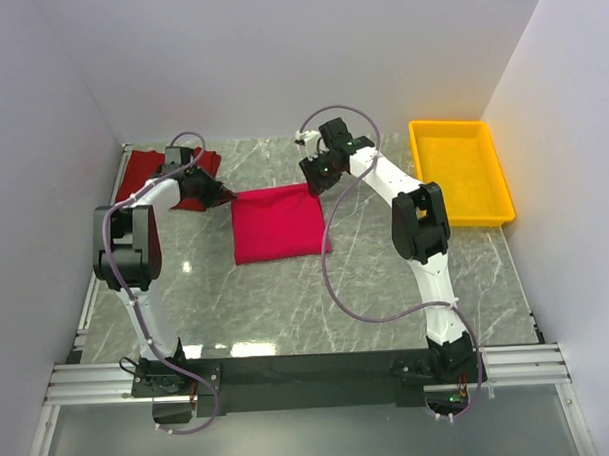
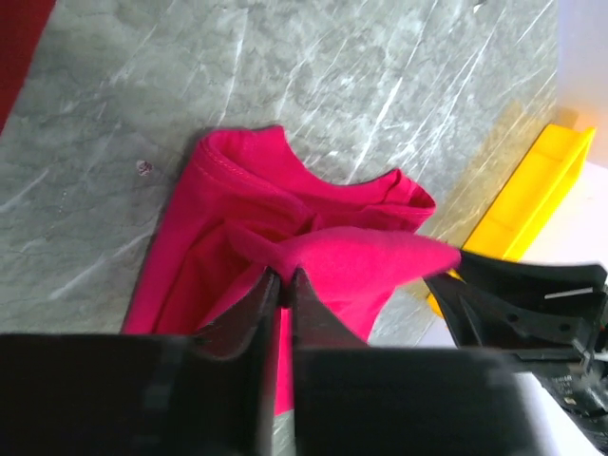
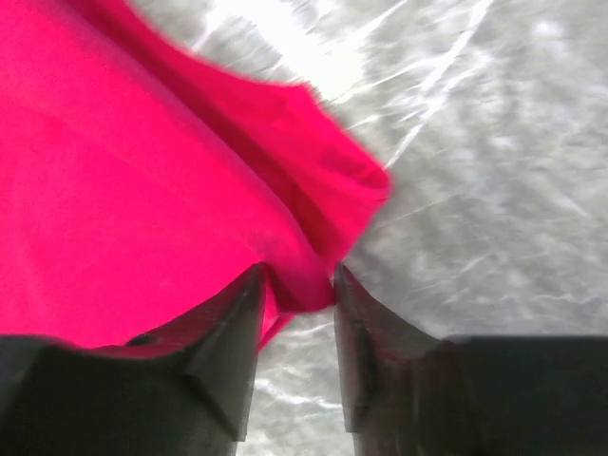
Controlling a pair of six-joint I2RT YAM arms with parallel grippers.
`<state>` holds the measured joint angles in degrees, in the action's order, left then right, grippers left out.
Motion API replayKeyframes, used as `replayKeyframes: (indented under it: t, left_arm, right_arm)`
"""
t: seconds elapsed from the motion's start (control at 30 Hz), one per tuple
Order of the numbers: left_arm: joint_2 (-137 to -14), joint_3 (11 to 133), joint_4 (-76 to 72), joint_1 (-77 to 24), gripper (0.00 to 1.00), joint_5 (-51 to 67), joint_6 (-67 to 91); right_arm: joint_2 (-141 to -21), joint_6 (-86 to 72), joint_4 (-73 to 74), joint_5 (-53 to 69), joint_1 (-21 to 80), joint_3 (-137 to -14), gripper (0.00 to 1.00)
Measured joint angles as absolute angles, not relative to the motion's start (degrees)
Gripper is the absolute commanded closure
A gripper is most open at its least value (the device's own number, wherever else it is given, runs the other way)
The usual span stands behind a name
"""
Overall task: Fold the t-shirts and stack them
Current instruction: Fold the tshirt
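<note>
A crimson-pink t-shirt [image 1: 276, 224] lies folded into a rectangle mid-table. My left gripper [image 1: 223, 195] sits at its back left corner. In the left wrist view it [image 2: 285, 276] is shut on a raised pinch of the pink cloth [image 2: 313, 252]. At the shirt's back right corner, my right gripper [image 1: 314, 177] has its jaws apart. In the right wrist view a fold of the pink cloth [image 3: 142, 190] still sits loosely between them [image 3: 298, 281]. The darker brick-red t-shirt [image 1: 142, 172] lies bunched at the back left, partly behind the left arm.
A yellow tray [image 1: 461, 170] stands at the back right, also visible in the left wrist view as a yellow tray edge [image 2: 532, 195]. White walls close in the marble table [image 1: 386, 275] on three sides.
</note>
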<state>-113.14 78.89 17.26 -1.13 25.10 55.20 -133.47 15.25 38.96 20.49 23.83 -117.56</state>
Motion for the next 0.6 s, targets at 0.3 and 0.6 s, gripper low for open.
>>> replayKeyframes:
  t: [0.3, 0.6]
  left_arm:
    - [-106.28, 78.72, 16.93, -0.95, 0.48, 19.84, 54.65]
    - [-95.68, 72.84, 11.11, -0.69, 0.56, 21.52, 49.76]
  right_arm:
    - [-134.43, 9.54, 35.05, 9.80, 23.62, -118.96, 0.35]
    - [-130.93, 11.16, 32.73, 19.68, 21.85, -114.02, 0.96]
